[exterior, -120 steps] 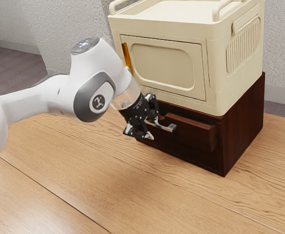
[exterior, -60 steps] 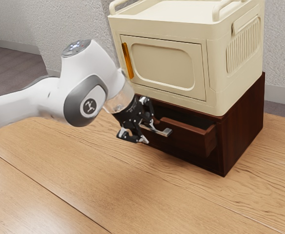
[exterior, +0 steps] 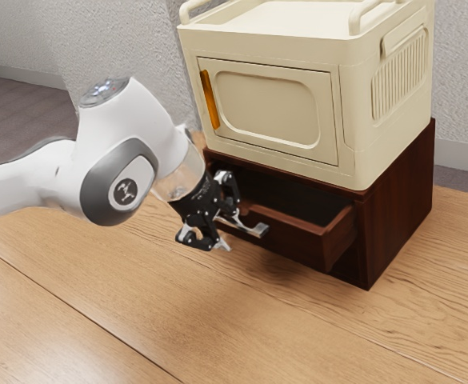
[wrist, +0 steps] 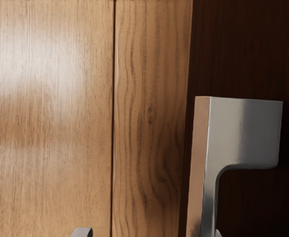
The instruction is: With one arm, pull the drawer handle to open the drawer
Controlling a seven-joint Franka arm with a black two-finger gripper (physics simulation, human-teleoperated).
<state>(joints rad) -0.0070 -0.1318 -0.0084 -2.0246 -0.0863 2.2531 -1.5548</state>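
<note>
The dark brown drawer [exterior: 299, 246] stands partly pulled out of its cabinet, its hollow showing behind the front panel. At the drawer front, my gripper [exterior: 230, 233] is open, with one finger at the metal handle [exterior: 258, 230] and the other apart from it on the outer side. In the wrist view the gripper [wrist: 149, 232] has widely spaced tips; the handle [wrist: 245, 132] lies close to one tip, whose contact is partly hidden by the bar. Behind the handle is the dark drawer front [wrist: 248, 44].
A cream cabinet [exterior: 270, 108] with an orange door handle [exterior: 210, 99] rests on top of the brown cabinet [exterior: 398, 200]. The wooden table [exterior: 178, 308] extends in front of the drawer, beneath my hand.
My hand has moved back from the cabinet, toward the exterior view's left and lower edge. The drawer and its handle have come out with it, widening the opening.
</note>
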